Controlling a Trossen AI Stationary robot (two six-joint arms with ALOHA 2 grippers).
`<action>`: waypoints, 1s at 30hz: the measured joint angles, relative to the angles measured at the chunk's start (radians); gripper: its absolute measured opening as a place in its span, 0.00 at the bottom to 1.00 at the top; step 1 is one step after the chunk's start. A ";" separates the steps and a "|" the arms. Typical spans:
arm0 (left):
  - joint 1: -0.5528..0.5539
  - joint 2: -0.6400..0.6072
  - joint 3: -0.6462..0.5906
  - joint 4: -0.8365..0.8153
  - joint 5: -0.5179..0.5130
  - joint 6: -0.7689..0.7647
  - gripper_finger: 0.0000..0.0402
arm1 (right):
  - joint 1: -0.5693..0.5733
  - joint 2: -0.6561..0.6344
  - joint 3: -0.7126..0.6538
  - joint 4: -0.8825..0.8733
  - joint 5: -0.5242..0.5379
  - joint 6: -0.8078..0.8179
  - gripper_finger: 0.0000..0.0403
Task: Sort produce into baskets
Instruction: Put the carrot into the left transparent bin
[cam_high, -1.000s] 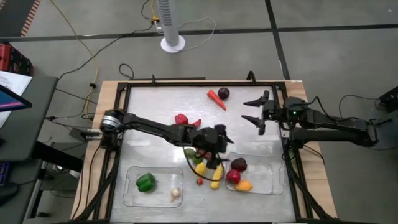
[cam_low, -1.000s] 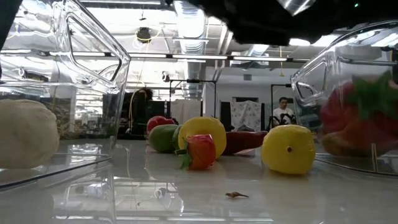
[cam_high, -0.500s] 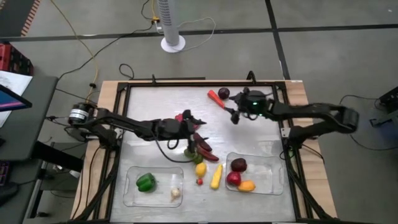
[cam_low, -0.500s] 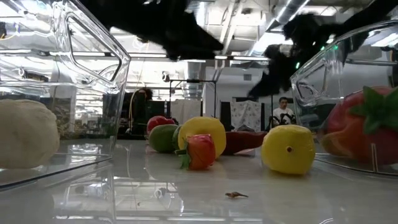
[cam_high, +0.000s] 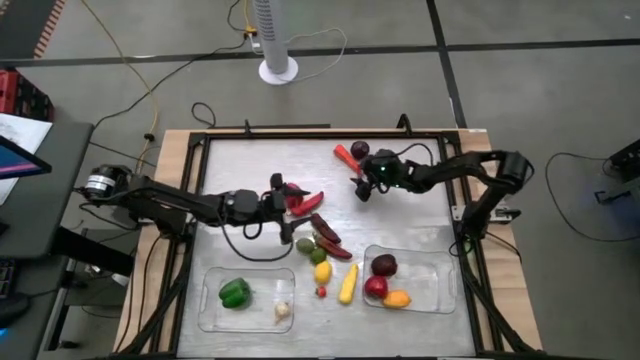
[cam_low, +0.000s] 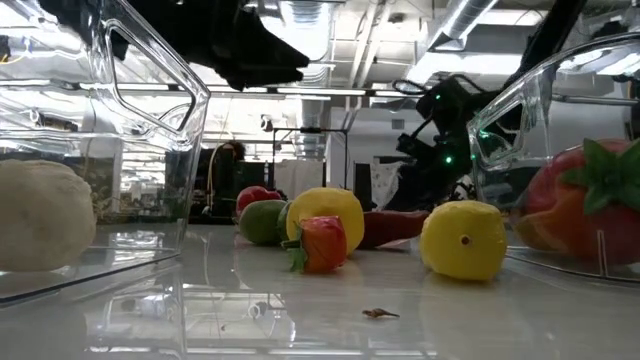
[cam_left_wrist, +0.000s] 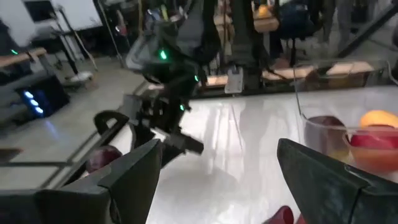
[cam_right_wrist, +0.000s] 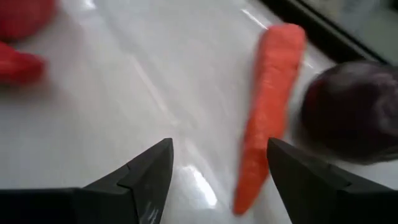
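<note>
An orange carrot (cam_high: 347, 157) and a dark plum (cam_high: 360, 150) lie on the table at the far middle. My right gripper (cam_high: 359, 188) is open just near of them; its wrist view shows the carrot (cam_right_wrist: 268, 106) and the plum (cam_right_wrist: 348, 112) ahead of its fingers. My left gripper (cam_high: 284, 196) is open at a red pepper and chilli (cam_high: 306, 202). More produce (cam_high: 322, 250) lies in a pile at the middle. The left basket (cam_high: 212, 318) holds a green pepper (cam_high: 234, 292) and garlic (cam_high: 282, 311). The right basket (cam_high: 430, 285) holds a plum (cam_high: 384, 265) and two more pieces.
A lemon (cam_high: 322, 271), a yellow corn (cam_high: 347, 285) and a small red piece (cam_high: 321, 292) lie between the two baskets. A black frame (cam_high: 300, 132) runs round the table. Bare table lies at the far left (cam_high: 240, 160).
My left gripper has drawn back from beside the right basket toward the table's left and far side, to the red pepper. My right gripper has gone from the far right toward the table's left, to just beside the carrot. No produce has moved.
</note>
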 joint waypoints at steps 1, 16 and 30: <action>-0.002 -0.012 -0.025 0.031 -0.015 0.004 0.76 | 0.002 0.012 0.011 -0.007 0.034 0.000 0.70; -0.003 -0.195 -0.149 0.110 -0.182 -0.020 0.76 | -0.040 0.045 0.037 -0.008 0.086 -0.019 0.70; -0.004 -0.197 -0.149 0.059 -0.180 -0.083 0.76 | -0.038 0.045 0.037 -0.043 0.074 -0.026 0.47</action>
